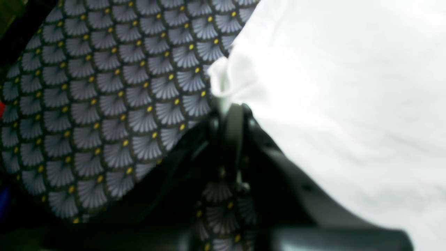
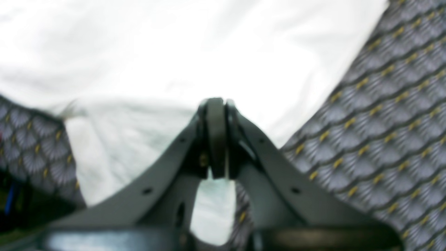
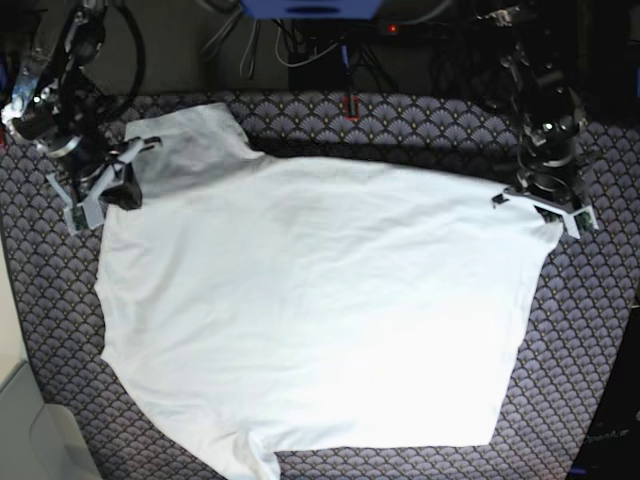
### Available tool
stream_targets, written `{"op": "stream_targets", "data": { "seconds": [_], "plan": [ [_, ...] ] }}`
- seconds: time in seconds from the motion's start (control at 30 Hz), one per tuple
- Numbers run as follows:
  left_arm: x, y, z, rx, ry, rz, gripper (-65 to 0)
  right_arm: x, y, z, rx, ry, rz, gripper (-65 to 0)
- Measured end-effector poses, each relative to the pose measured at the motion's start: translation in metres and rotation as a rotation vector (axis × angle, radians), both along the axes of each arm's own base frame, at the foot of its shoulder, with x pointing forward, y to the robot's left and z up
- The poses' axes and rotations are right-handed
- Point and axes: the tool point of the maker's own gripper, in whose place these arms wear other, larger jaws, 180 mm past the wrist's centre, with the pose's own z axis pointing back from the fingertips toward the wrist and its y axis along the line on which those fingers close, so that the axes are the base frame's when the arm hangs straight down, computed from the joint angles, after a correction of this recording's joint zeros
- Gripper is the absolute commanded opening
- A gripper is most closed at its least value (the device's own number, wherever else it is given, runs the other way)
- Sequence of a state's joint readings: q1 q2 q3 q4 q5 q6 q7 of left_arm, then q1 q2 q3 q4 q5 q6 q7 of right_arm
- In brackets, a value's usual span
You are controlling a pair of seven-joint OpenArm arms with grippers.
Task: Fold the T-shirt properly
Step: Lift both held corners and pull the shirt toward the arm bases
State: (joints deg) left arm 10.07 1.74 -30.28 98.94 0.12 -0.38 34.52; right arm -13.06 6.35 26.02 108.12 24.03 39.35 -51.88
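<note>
At the upper left of the base view we see the right arm reaching down from the top corner, its dark links bent so that the wrist tilts toward the frame's centre, and the right gripper [image 3: 128, 188] sits at the edge of the plain white short-sleeved cotton T-shirt [image 3: 320, 310], near the sleeve that lies up there. In the right wrist view that right gripper [image 2: 216, 104] has its jaws pressed together with white cloth pinched between the tips, the shirt filling the upper part of the frame. The T-shirt lies spread and wrinkled across the middle of the dark table covering with a grey fan-scale pattern and yellow dots [image 3: 590, 330], from the upper left down to the bottom edge of the base view. At the upper right the left arm comes down almost vertically from the top of the frame, and the left gripper [image 3: 545, 205] meets the shirt's right corner. In the left wrist view we see the left gripper [image 1: 226, 104] closed tight on a small bunched fold of the white cloth.
</note>
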Motion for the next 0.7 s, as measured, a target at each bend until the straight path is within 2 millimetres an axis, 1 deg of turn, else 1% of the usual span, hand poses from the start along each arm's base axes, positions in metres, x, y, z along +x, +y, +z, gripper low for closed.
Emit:
{"op": "stream_targets", "data": {
  "seconds": [0.13, 0.27, 0.37, 0.43, 0.5, 0.57, 0.63, 0.7],
  "plan": [
    [0.008, 0.000, 0.006, -0.001, -0.022, -0.001, -64.6, 0.014, -0.004, 0.012, -0.019, -0.039, 0.011, -65.0],
    [0.015, -0.002, 0.005, -0.030, 0.012, 0.005, -64.6, 0.026, -0.009, 0.018, -0.044, -0.029, 0.010, -65.0],
    [0.028, -0.004, 0.014, -0.040, -0.012, -0.001, -64.6, 0.039, -0.013, 0.031, -0.059, -0.067, 0.013, -65.0],
    [0.030, -0.004, 0.017, -0.042, -0.016, 0.000, -64.6, 0.043, -0.013, 0.035, -0.061, -0.075, 0.013, -65.0],
    [0.032, -0.005, 0.018, -0.045, -0.017, 0.000, -64.6, 0.051, -0.015, 0.036, -0.054, -0.080, 0.011, -65.0],
    [0.041, -0.008, 0.024, -0.039, -0.030, -0.012, -64.6, 0.062, -0.015, 0.037, -0.065, -0.081, 0.031, -65.0],
    [0.050, -0.015, 0.031, -0.031, -0.054, -0.038, -64.6, 0.073, -0.013, 0.038, -0.055, -0.086, 0.051, -65.0],
    [0.053, -0.021, 0.031, -0.035, -0.056, -0.056, -64.6, 0.080, -0.012, 0.035, -0.042, -0.080, 0.055, -65.0]
  ]
}}
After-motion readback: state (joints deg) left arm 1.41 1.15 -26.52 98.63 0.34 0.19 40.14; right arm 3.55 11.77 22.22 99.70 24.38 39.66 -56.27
